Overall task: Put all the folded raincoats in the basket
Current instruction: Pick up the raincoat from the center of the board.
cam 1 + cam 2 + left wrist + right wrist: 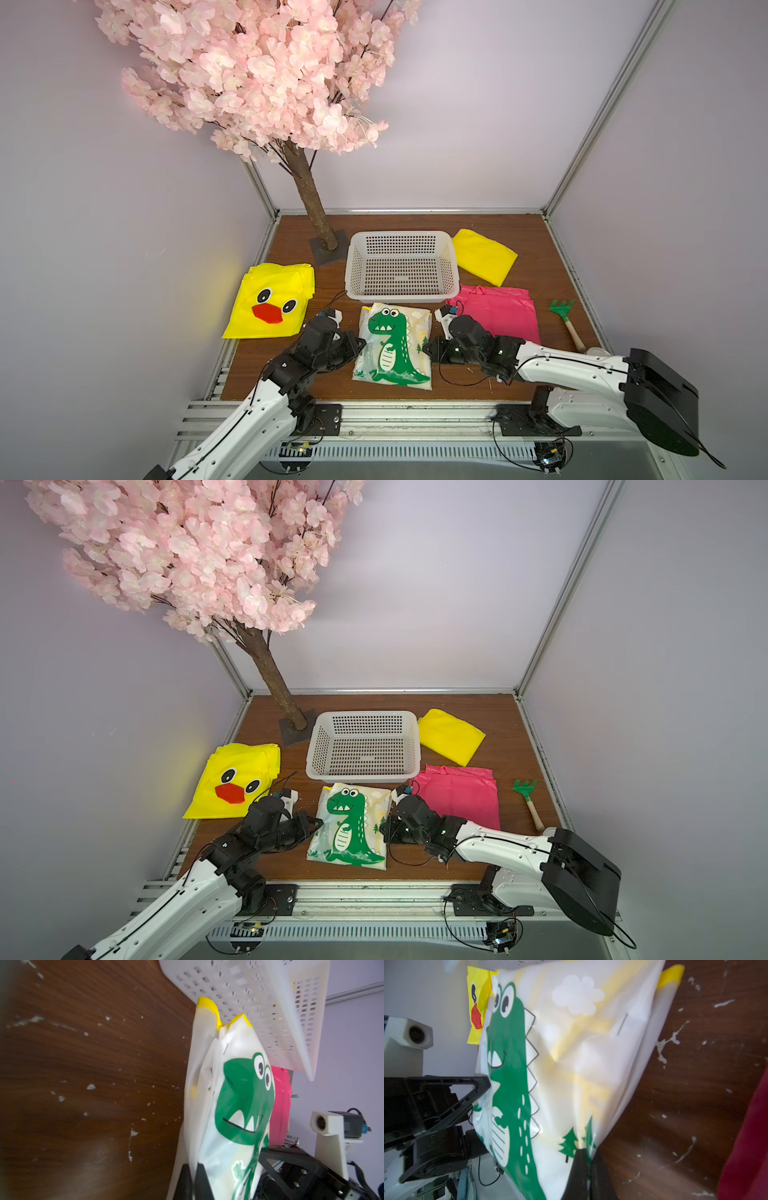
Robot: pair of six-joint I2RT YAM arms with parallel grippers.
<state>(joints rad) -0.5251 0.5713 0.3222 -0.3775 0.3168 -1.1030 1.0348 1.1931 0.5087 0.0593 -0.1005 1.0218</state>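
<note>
The folded raincoat, pale with a green dinosaur print, is held a little above the wooden table just in front of the white perforated basket. My left gripper is shut on its left edge. In the left wrist view the black jaws of that gripper pinch the thin sheet of the raincoat, with the basket beyond. My right gripper is shut on the right edge of the raincoat. The basket holds nothing.
A yellow duck-face raincoat lies to the left, a plain yellow one right of the basket and a pink one under the right arm. A green toy rake sits far right. A blossom tree trunk stands at back left.
</note>
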